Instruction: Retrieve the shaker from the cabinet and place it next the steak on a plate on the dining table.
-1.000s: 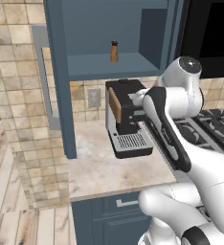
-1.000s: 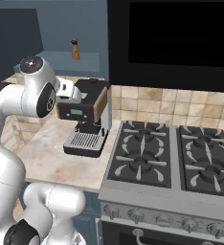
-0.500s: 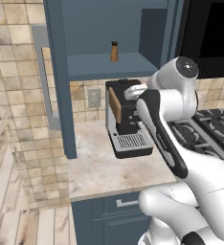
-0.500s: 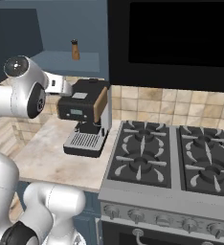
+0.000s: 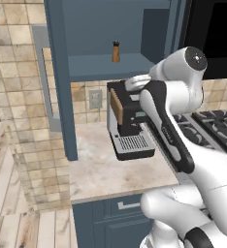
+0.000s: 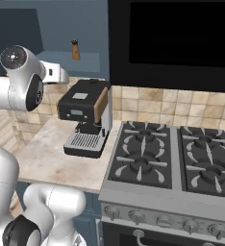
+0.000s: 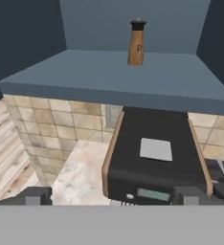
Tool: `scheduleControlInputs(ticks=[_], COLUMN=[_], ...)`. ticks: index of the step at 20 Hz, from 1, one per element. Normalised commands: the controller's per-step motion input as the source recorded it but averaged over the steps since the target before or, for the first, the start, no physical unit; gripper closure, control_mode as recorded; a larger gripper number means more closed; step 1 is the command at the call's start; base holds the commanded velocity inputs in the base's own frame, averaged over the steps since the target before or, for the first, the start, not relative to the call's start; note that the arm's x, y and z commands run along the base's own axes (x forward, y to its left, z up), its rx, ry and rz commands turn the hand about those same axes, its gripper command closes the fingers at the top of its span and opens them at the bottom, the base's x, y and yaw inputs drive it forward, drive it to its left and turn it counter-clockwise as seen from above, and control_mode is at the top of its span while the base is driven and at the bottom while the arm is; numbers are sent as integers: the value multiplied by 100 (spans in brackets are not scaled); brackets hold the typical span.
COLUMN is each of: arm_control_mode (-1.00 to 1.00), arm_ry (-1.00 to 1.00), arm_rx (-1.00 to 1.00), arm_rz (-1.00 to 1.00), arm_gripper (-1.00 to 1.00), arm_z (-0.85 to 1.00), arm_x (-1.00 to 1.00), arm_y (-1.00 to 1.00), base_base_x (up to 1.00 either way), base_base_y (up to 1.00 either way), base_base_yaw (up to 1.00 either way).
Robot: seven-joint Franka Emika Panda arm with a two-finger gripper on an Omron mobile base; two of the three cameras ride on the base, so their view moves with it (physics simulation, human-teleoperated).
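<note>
A: Where do things stand?

B: Early, I'd judge. The cabinet [image 5: 62,72] is open-fronted, and on the worktop [image 5: 93,169] below it, near the back edge, sits the coffee machine [image 7: 154,158].

A: And the shaker?

B: The shaker [image 7: 136,42] stands upright on the cabinet's shelf, toward its back edge, untouched.

A: The pincer?

B: The pincer [image 7: 118,196] sits low, above the machine, well apart from the shaker; it holds nothing, but its opening I cannot tell. Grasping, carrying and placing all remain.
</note>
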Motion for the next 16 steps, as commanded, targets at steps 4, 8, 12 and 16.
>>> scheduleControlInputs(ticks=[4, 8, 12, 16], arm_control_mode=[-100, -100, -100, -100], arm_ry=[1, 3, 2, 0], arm_rx=[0, -1, -7, -4], arm_rz=[0, -1, -4, -6], arm_gripper=[-100, -100, -100, -100], arm_z=[16, 9, 4, 3], arm_x=[23, 29, 31, 25], arm_y=[30, 24, 9, 0], base_base_x=[0, 0, 0, 0], base_base_y=[0, 0, 0, 0], base_base_yaw=[0, 0, 0, 0])
